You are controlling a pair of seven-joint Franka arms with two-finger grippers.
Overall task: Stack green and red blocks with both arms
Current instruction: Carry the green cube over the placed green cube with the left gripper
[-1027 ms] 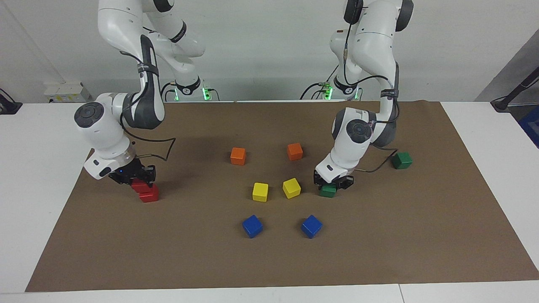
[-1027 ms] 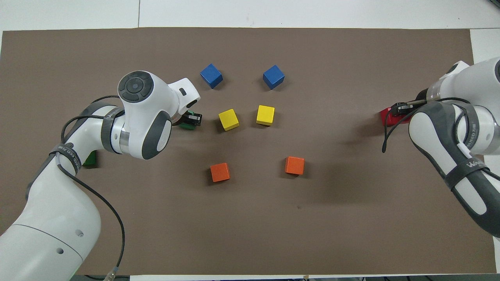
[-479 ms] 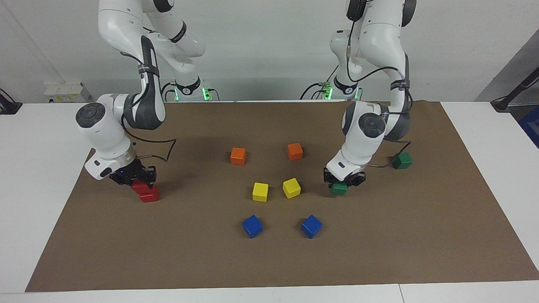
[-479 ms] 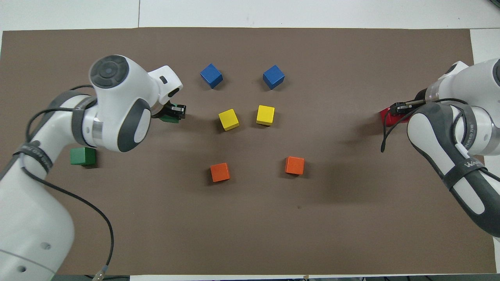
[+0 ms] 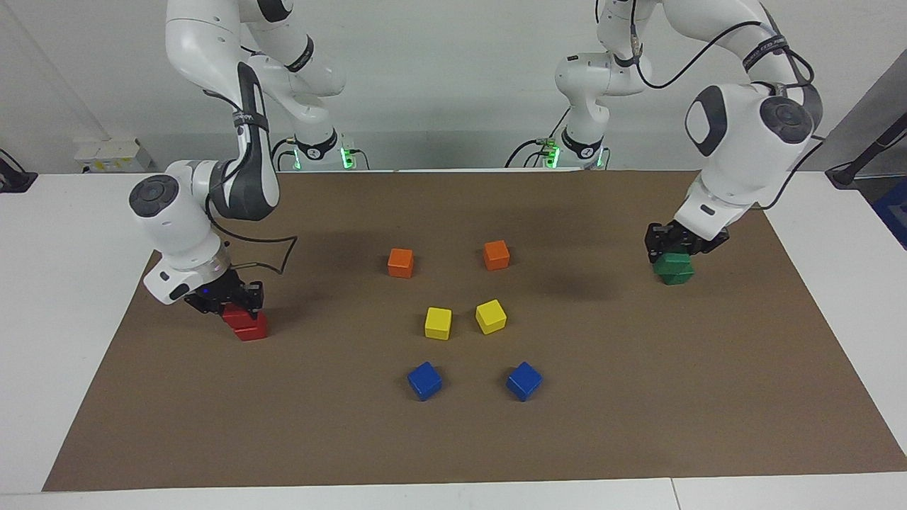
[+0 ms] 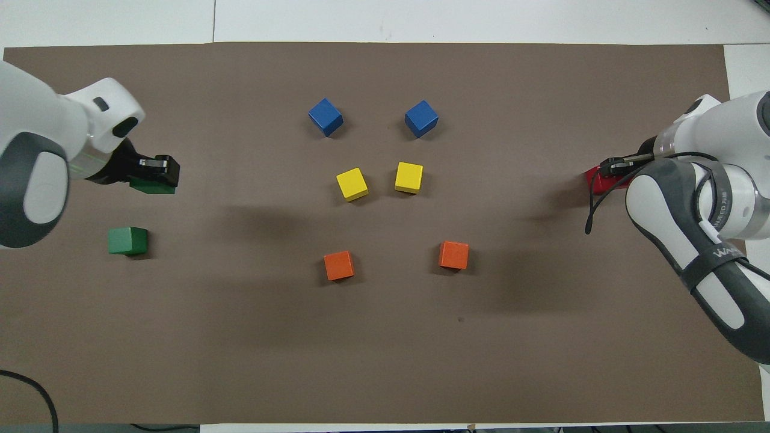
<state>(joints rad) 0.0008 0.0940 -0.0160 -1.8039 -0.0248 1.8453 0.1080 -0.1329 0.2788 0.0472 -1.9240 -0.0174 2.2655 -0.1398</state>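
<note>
Green block [image 5: 672, 263] clamped between the fingers of the left gripper [image 5: 674, 249], carried in the air directly over the second green block [image 5: 678, 276] toward the left arm's end of the brown mat [image 5: 638, 397]; the two cubes do not touch yet. In the overhead view, carried cube [image 6: 151, 184] offset from the resting one [image 6: 127, 240], consistent with a raised load.

Red block [image 5: 238, 315] gripped by the right gripper [image 5: 225, 301], seated on the lower red block [image 5: 251, 329] toward the right arm's end, slightly askew to it. Only an edge of red [image 6: 595, 179] visible from overhead, under the gripper.

Progress, as a judgement: red stack essentially placed, release and retreat left; green block still carried high, then lowering and release.

Materials: small glossy cubes, hard-edged, all alike in size; mat matte and papery. Orange pair [image 5: 400, 263] [image 5: 496, 255], yellow pair [image 5: 438, 323] [image 5: 490, 316] and blue pair [image 5: 424, 380] [image 5: 524, 381] untouched mid-mat.
</note>
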